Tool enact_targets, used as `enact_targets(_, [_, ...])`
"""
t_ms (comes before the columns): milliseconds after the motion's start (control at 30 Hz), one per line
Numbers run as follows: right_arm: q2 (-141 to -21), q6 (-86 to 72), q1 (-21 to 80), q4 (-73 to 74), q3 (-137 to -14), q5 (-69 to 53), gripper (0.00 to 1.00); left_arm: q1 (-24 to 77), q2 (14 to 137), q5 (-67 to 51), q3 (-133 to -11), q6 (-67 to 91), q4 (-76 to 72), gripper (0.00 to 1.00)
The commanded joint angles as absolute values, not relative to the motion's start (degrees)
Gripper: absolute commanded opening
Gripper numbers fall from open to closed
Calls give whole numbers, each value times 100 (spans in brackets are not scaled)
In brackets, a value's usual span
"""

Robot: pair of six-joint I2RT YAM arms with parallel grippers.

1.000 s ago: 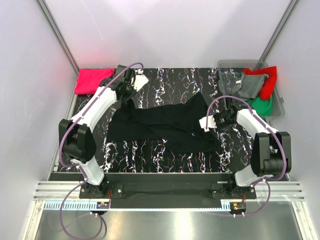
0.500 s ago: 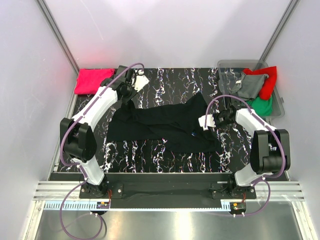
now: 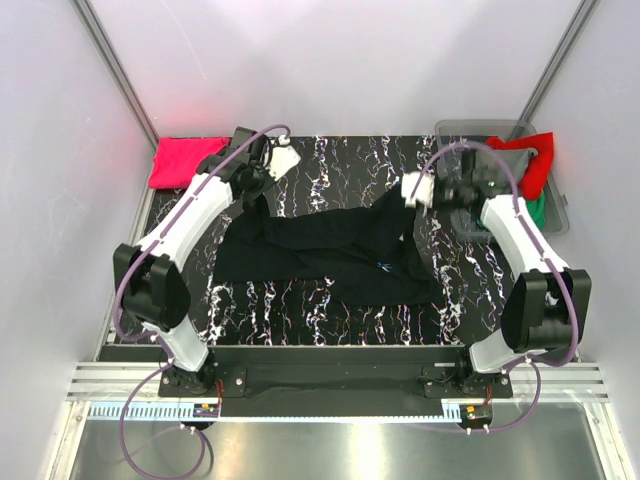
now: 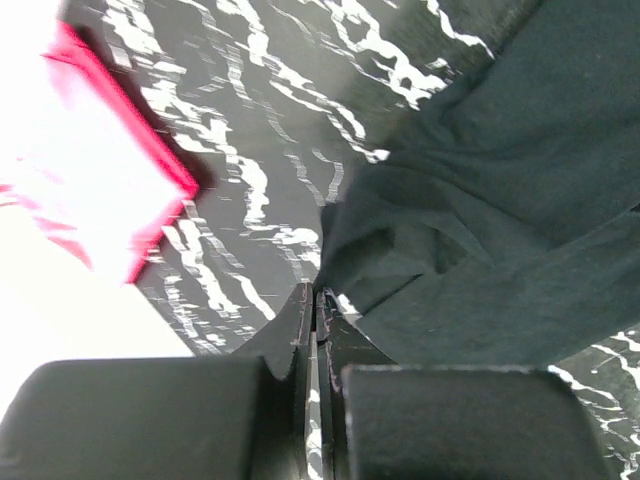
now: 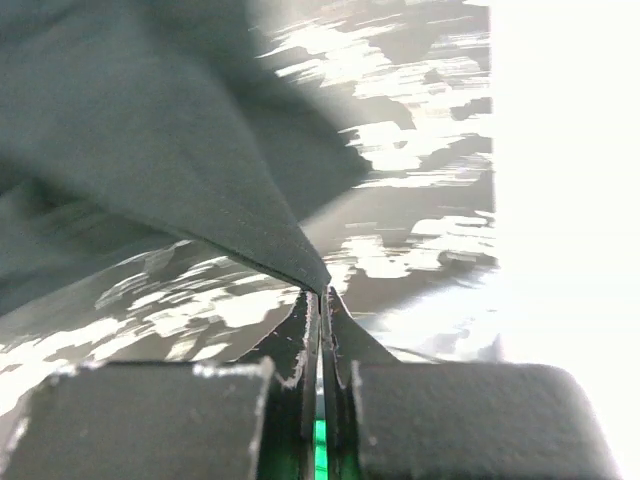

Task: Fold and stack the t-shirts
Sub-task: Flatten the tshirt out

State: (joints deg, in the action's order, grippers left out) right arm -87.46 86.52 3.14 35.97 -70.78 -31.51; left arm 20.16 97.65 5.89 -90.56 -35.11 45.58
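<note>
Top external: bin (image 3: 455,128), pink-red tee (image 3: 185,160)

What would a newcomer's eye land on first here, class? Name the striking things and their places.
A black t-shirt sprawls crumpled across the marbled table, pinched at each end by the shut left pincer and right pincer. A pink-red t-shirt lies at the far left corner; a clear bin holding more tees sits far right.
</note>
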Motion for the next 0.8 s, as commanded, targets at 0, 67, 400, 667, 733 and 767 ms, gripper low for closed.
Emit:
enact_targets(0, [-8499, 6761, 360, 2901, -8163, -3419, 0, 2039, 9027, 843, -9562, -3797, 4403, 0])
enact_targets(67, [-8630, 6086, 360, 2743, -8741, -3410, 0, 2039, 8852, 923, -9781, -3841, 4395, 0])
enact_targets(400, [-9255, 2990, 352, 2021, -11213, -2725, 0, 2127, 8754, 1968, -11346, -3955, 4272, 0])
enact_targets(667, [-9089, 2022, 360, 2030, -12479, -2338, 0, 2223, 8342, 2153, -11971, -4087, 4052, 0])
enact_targets(733, [-8861, 2013, 360, 2021, -12551, -2242, 0, 2250, 8131, 2197, -11910, -4192, 4008, 0])
enact_targets(767, [-8772, 2030, 360, 2021, -12586, -2206, 0, 2267, 8069, 2206, -11883, -4227, 3982, 0])
